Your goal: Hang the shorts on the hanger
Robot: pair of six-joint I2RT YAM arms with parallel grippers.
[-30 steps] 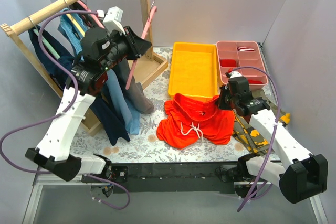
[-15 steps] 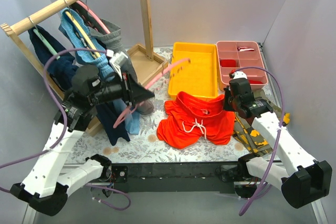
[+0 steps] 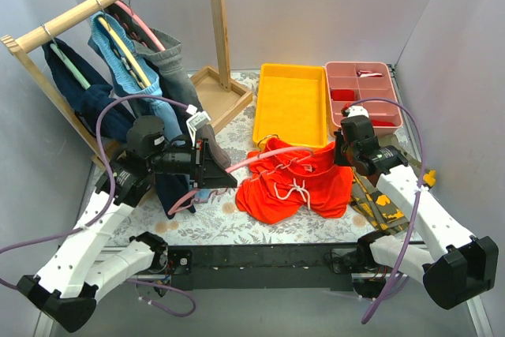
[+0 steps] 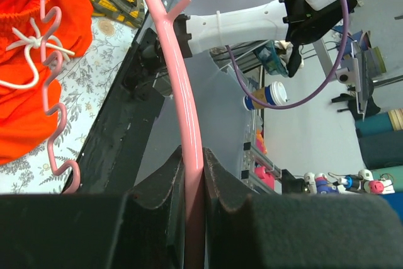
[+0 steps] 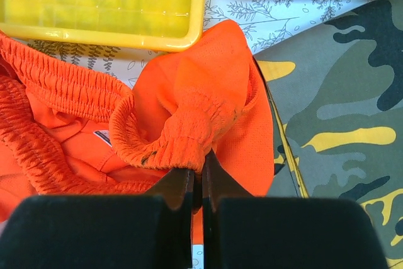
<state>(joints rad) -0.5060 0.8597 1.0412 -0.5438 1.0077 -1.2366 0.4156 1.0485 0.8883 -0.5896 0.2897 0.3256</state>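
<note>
The orange-red shorts (image 3: 296,187) lie crumpled on the floral table, white drawstring up. My right gripper (image 3: 342,151) is shut on the elastic waistband at the shorts' right end and holds it bunched up; the wrist view shows the jaws (image 5: 198,177) pinching the waistband (image 5: 189,118). My left gripper (image 3: 226,173) is shut on the pink hanger (image 3: 260,155), which lies level with its far arm reaching over the top of the shorts. In the left wrist view the hanger bar (image 4: 179,61) runs up from the closed jaws (image 4: 192,162), and its wavy lower bar crosses the shorts (image 4: 25,92).
A camouflage garment (image 3: 379,199) lies under my right arm. A yellow tray (image 3: 292,104) and a pink compartment tray (image 3: 363,92) stand behind the shorts. A wooden clothes rack (image 3: 95,5) with blue and grey garments on other hangers fills the left side.
My left arm has swung the pink hanger down from the rack and to the right, so it now reaches over the shorts. My right gripper keeps its hold on the waistband.
</note>
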